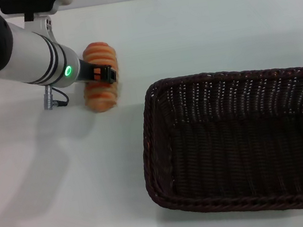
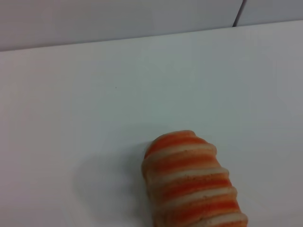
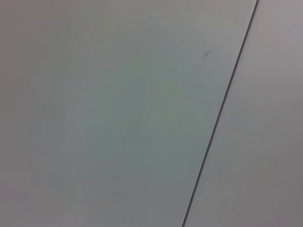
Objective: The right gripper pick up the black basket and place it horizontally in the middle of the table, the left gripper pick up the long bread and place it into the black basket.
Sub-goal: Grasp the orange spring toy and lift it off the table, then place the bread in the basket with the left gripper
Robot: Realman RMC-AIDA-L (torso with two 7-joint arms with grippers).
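One arm is at work: the left gripper (image 1: pixel 100 74), at the end of the silver-white arm with the green ring light (image 1: pixel 67 71), reaches in from the left of the head view and sits directly over the long bread (image 1: pixel 100 76). The dark end piece with orange marks crosses the loaf's middle, so ridged bread shows on both sides of it, toward the far edge of the table and toward the robot. Whether the jaws are wide, narrow or closed on the loaf cannot be told; the fingers themselves are hidden behind the arm end. A thin cable plug (image 1: pixel 50 99) hangs below the arm, just above the table (image 1: pixel 47 183).

The bread lies on the white tabletop, left of centre in the head view, its long axis running roughly away from the robot. Contact with the table appears at its near end. In the left wrist view the loaf (image 2: pixel 194 182) shows its orange-tan top with pale cross ridges, one rounded end pointing to open table (image 2: pixel 94 94).

The black basket (image 1: pixel 243 139) stands upright on the table to the right of the bread, apart from it, long side across the view, opening upward.

The right gripper is out of sight; the right wrist view shows only a plain pale surface with a dark seam (image 3: pixel 222 109).
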